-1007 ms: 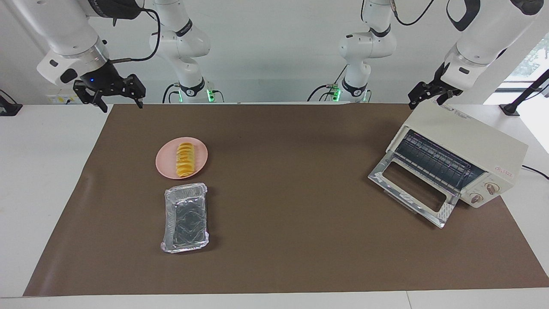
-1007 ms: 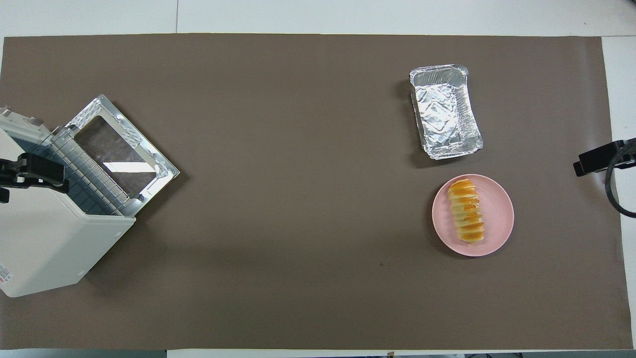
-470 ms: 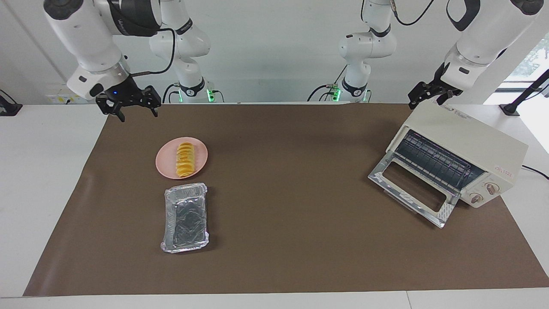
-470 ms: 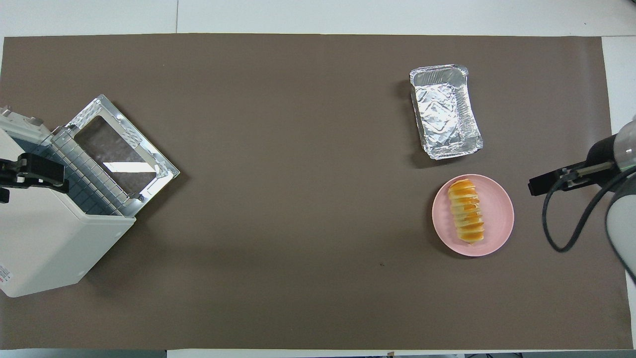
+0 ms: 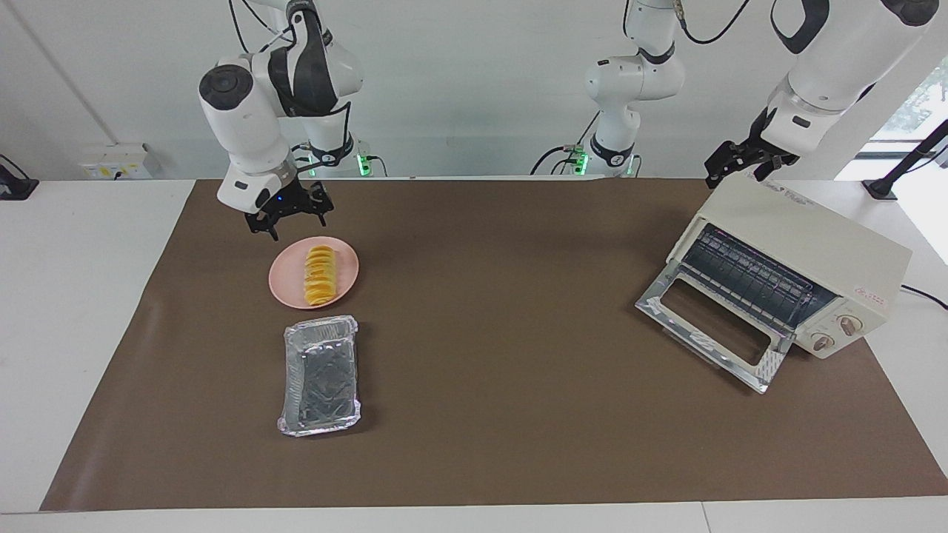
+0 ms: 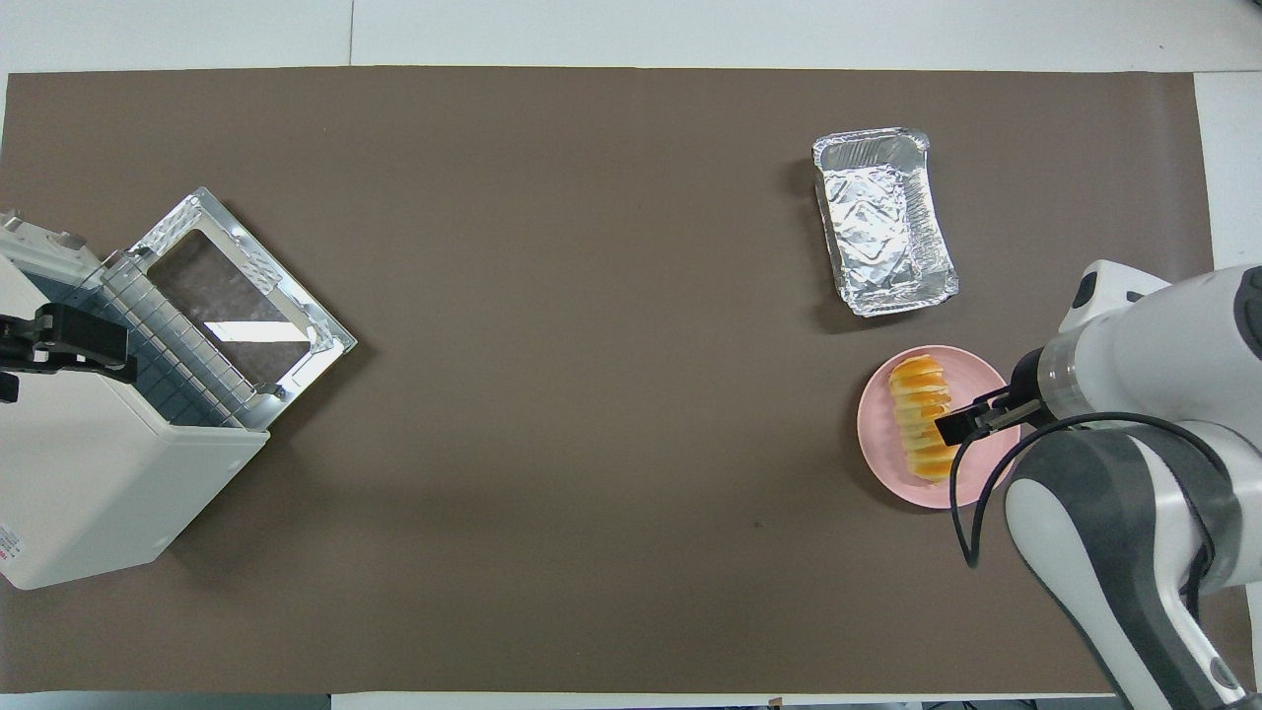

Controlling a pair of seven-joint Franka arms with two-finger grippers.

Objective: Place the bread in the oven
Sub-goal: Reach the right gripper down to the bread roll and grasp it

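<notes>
Since a second ago our right gripper (image 5: 289, 221) has swung in over the pink plate (image 5: 285, 295), fingers spread and empty

Our left gripper (image 5: 744, 166) waits open above the oven (image 5: 815, 248); the ridged yellow-orange bread (image 5: 319, 275) lies on that plate, and we judge a crooked descent could crush or nudge it off
</notes>
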